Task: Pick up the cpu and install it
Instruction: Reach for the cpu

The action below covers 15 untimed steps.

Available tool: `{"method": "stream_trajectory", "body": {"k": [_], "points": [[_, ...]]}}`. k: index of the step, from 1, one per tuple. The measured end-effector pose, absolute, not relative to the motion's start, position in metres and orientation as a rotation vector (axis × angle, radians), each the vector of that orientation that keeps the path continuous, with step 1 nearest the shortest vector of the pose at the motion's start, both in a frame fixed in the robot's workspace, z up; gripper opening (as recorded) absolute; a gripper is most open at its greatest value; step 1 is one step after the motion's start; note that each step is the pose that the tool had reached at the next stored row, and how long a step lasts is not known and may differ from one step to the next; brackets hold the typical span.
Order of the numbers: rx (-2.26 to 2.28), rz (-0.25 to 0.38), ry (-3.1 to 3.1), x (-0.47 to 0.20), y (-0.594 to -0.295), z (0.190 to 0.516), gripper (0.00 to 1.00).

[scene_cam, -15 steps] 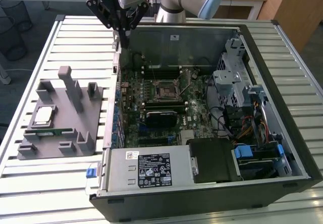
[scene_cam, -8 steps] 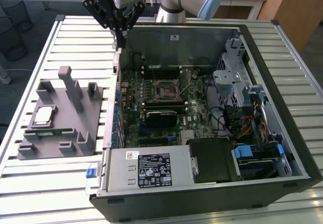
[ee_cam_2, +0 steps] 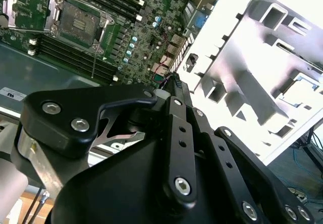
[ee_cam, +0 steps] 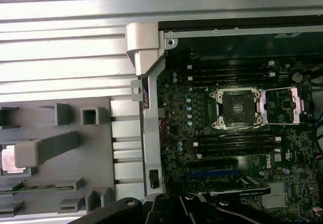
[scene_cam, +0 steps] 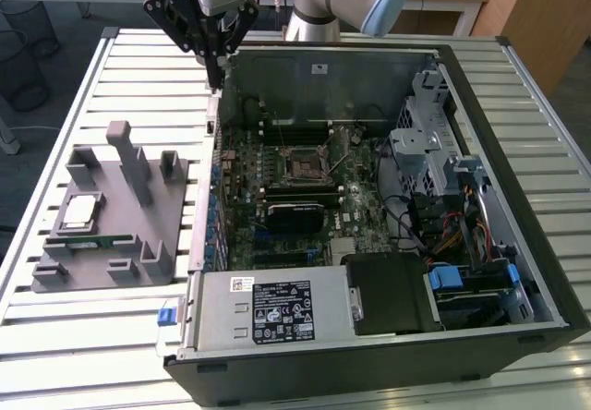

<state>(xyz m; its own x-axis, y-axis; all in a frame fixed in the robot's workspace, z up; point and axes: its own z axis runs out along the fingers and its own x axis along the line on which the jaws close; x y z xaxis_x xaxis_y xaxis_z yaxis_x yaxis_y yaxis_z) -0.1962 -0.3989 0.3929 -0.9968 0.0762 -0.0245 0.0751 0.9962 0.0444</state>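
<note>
One claw (scene_cam: 219, 79), closed and empty, above the case (scene_cam: 323, 82) corner; cpu (scene_cam: 78, 211) apart.

Table check, remote: I see the slatted metal table (scene_cam: 138, 64) bearing two items. The open computer case (scene_cam: 369, 371) sits on it. The grey fixture (scene_cam: 138, 181) lies just beside the case, on the exterior view's left, bare slats between.

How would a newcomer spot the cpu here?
On the slatted table, at the exterior view's left of the open computer case, stands a grey fixture. The cpu lies flat on its side farthest from the case. It is the small silvery square, unlike the long green memory stick beside it.
</note>
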Motion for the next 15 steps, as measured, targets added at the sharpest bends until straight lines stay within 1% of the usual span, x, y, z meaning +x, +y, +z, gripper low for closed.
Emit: {"method": "stream_trajectory", "body": {"k": [15], "points": [[0.118,0.068,3.113,-0.208,-0.399,0.393,0.11]]}}
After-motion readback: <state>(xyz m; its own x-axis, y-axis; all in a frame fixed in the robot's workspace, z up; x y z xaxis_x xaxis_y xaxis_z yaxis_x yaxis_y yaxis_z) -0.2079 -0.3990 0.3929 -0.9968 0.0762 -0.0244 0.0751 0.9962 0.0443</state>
